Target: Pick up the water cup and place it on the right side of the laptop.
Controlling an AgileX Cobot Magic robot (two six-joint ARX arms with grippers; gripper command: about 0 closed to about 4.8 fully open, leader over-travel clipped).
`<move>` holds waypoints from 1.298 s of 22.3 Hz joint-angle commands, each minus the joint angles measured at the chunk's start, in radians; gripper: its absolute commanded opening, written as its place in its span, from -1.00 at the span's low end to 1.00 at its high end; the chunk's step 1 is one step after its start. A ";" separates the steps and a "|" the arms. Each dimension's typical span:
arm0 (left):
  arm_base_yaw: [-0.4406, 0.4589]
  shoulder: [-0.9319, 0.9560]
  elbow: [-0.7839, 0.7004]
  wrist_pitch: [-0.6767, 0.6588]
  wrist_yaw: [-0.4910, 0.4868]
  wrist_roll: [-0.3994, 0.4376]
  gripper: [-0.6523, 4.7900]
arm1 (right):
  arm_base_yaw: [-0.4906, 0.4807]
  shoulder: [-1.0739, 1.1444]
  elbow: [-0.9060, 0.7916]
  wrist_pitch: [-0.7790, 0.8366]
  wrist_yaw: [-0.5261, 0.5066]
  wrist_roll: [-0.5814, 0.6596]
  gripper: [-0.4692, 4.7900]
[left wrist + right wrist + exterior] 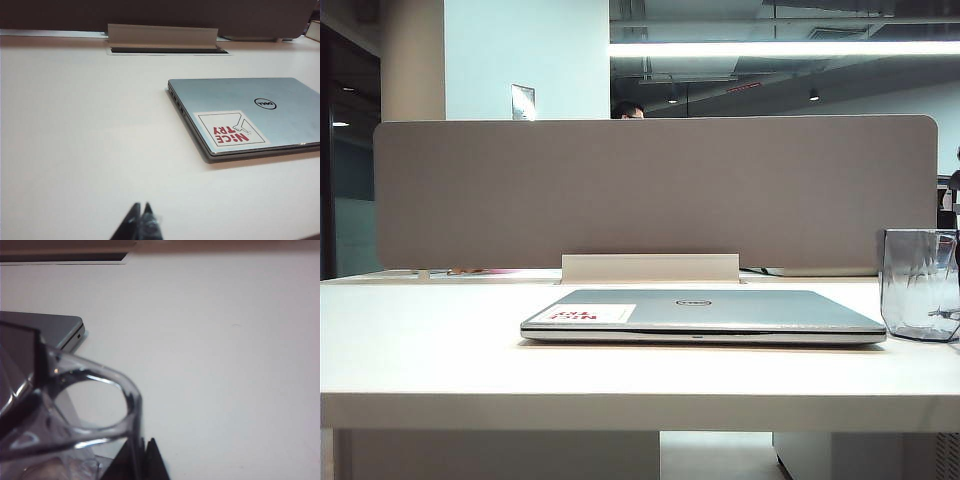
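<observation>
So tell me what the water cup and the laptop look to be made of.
Water cup: clear smoky-grey plastic by the look, though glass can't be ruled out; you see through its faceted, glossy walls. The right pincer is shut on its handle. Laptop: probably brushed silver-grey metal, with a matte, even sheen on the lid.

Only a couple of readable bits here. The laptop [240, 112] lid has a round "DELL" logo [265, 104] on it. There's also a white sticker [231, 129] on the lid with red print saying "NiCE TRY", plus a little line drawing. In the exterior view that sticker's text is too small to read.
</observation>
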 commanded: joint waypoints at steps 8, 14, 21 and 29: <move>-0.001 0.001 0.003 0.005 0.004 0.000 -0.78 | 0.000 0.002 -0.004 0.004 -0.020 0.025 -0.72; -0.001 0.001 0.003 0.005 0.004 0.000 -0.78 | 0.011 -0.002 -0.004 0.012 -0.035 0.025 -0.62; -0.001 0.001 0.003 0.005 0.005 0.000 -0.78 | 0.018 -0.011 -0.004 0.033 -0.032 0.024 -0.60; -0.001 0.001 0.003 0.005 0.005 0.000 -0.78 | 0.018 -0.030 -0.005 0.034 -0.032 0.025 -0.40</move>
